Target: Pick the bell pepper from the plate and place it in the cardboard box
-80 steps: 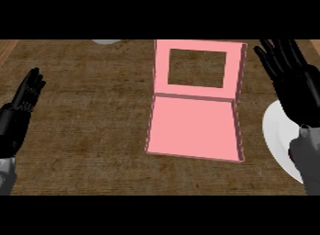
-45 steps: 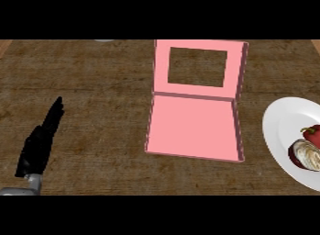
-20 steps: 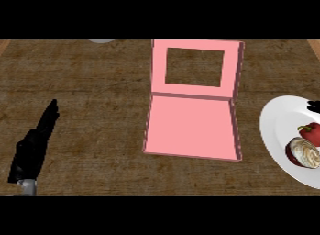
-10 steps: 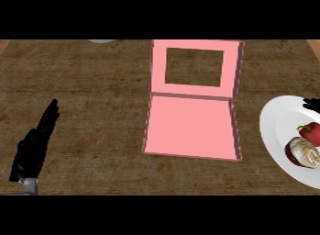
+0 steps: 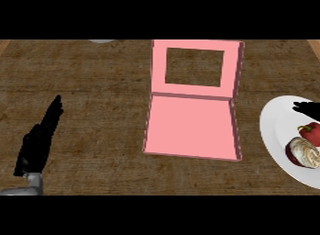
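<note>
Centrally, pink cardboard box (image 5: 193, 124): flat smooth panels, upright lid with a cut-out window at the far end, base tray toward the viewer, on a rough brown woven counter (image 5: 101, 92). Right of the box, white round plate (image 5: 274, 133) holds a glossy red bell pepper (image 5: 314, 133) and, touching it on the near side, a cupcake with swirled frosting. Pepper's long axis cannot be told. Black fingertips of the right hand (image 5: 313, 109) overlap the plate's far part; spread unclear. Left of the box, left hand (image 5: 39, 142) edge-on, fingers straight, pressed together.
</note>
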Motion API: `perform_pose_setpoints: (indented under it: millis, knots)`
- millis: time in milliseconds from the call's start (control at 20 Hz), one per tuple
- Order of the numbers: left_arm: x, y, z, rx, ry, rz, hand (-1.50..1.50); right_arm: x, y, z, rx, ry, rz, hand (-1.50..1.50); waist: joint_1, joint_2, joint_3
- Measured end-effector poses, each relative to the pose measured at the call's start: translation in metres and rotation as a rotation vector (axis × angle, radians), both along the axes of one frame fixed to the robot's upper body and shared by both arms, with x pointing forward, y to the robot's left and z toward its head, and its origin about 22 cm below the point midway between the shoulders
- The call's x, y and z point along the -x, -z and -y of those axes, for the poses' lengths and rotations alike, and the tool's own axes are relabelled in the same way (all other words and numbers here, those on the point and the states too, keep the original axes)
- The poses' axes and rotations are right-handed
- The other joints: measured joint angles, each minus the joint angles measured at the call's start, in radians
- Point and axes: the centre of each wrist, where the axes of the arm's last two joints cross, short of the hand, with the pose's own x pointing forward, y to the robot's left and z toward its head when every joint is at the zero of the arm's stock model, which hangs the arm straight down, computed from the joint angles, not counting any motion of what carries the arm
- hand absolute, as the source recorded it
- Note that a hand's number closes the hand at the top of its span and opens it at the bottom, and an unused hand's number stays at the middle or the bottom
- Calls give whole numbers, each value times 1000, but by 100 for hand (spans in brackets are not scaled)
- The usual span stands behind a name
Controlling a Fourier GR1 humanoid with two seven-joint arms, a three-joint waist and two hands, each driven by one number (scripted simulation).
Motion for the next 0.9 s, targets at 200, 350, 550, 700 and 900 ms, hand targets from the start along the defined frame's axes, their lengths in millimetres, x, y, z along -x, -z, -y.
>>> perform_pose_setpoints:
  millis: [200, 350, 550, 700, 900]
  knots:
    - [-4, 5, 1, -1, -4, 3, 0, -1, 9, 6, 17, -5, 3, -150, 1, 0, 0]
    - [1, 8, -2, 0, -6, 2, 0, -2, 15, 3, 33, -7, -14, 150, 1, 0, 0]
    - [4, 13, -3, 1, 0, -3, 0, -5, 23, 6, 25, -15, -16, 150, 3, -2, -7]
    - [9, 8, -6, 0, -3, 1, 0, -7, 19, 5, 24, -20, 70, 150, 1, -3, -6]
    - [4, 7, -3, 3, -6, 2, 0, -9, 20, 4, 23, -20, 175, 150, -1, -2, -6]
